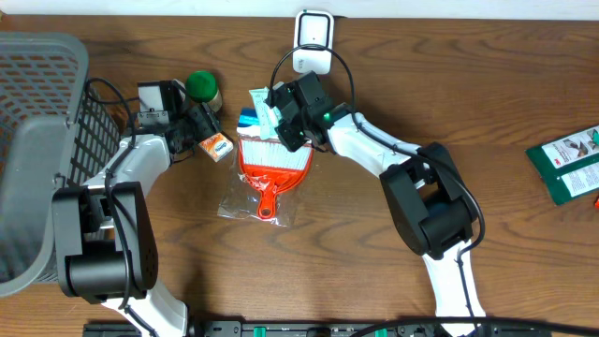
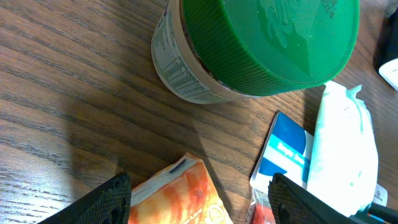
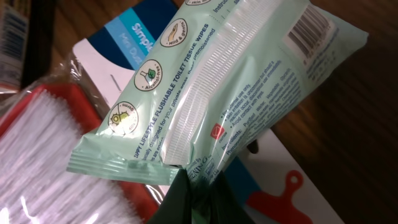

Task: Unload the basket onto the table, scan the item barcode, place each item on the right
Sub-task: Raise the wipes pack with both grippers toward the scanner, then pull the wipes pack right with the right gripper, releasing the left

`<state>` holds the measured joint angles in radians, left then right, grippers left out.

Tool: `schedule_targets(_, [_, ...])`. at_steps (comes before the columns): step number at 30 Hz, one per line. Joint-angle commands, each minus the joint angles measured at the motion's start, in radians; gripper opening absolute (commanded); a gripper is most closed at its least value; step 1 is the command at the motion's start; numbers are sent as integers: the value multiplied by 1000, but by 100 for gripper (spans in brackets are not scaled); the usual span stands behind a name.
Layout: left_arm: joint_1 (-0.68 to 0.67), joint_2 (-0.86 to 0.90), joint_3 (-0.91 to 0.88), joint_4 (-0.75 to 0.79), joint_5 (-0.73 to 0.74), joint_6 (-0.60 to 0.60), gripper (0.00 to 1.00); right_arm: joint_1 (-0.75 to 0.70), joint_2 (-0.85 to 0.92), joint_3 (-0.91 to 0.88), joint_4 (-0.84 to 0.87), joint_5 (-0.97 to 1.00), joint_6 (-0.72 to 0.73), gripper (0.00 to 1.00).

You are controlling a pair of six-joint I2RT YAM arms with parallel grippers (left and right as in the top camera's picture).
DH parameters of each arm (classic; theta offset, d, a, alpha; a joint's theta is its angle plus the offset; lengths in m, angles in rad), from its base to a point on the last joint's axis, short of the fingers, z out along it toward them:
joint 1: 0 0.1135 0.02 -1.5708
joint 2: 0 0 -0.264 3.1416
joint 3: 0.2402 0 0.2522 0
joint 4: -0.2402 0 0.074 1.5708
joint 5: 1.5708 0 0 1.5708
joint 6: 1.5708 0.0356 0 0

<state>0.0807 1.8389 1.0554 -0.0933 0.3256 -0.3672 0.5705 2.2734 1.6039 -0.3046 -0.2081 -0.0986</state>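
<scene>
**Bench stock and arm positions, wipes in grip**

Surface: we record a dark brown wooden bench. A grey mesh basket fills its left edge. A white device stands at the far edge, centre. A green packet lies at the right edge, well apart from the rest.

Centre group: a jar with a green lid, upright; a small orange box just beside it; a red dustpan and brush in a clear bag, handle toward the robot.

Task item: a pale green pack of wipes, over the top end of the bagged dustpan and near the white device. Its barcode shows on the face toward the wrist camera.

Right arm: reaches in from the right, bent at the elbow. The right claw is pressed together, pinching the pack of wipes by its seam.

Left arm: runs alongside the basket. The left claw is spread, with the orange box between its fingers; we cannot tell whether they touch it.
</scene>
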Motion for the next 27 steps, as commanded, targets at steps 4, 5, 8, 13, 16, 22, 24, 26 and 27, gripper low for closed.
schedule_targets(4, [8,-5,40,0,-21,19,71,-40,24,31,-106,50,-110,1])
schedule_targets(5, [8,-5,40,1,-21,19,71,-44,20,39,-134,41,-135,1])
schedule_targets(8, [8,-5,40,1,-21,19,71,-53,-8,64,-208,8,-198,1])
schedule_targets(13, [8,-5,40,1,-21,19,71,-73,-105,90,-325,-107,-322,1])
schedule_targets(16, [8,-5,40,1,-21,19,71,-93,-189,90,-412,-186,-379,1])
schedule_targets(22, [8,-5,40,1,-21,19,71,-170,-377,90,-575,-380,-475,1])
schedule_targets(24, [8,-5,40,0,-20,19,71,-207,-445,90,-607,-457,-503,1])
schedule_targets(26, [8,-5,40,0,-20,19,71,-248,-513,90,-642,-543,-509,1])
schedule_targets(27, [8,-5,40,0,-20,18,71,-267,-543,90,-662,-597,-517,1])
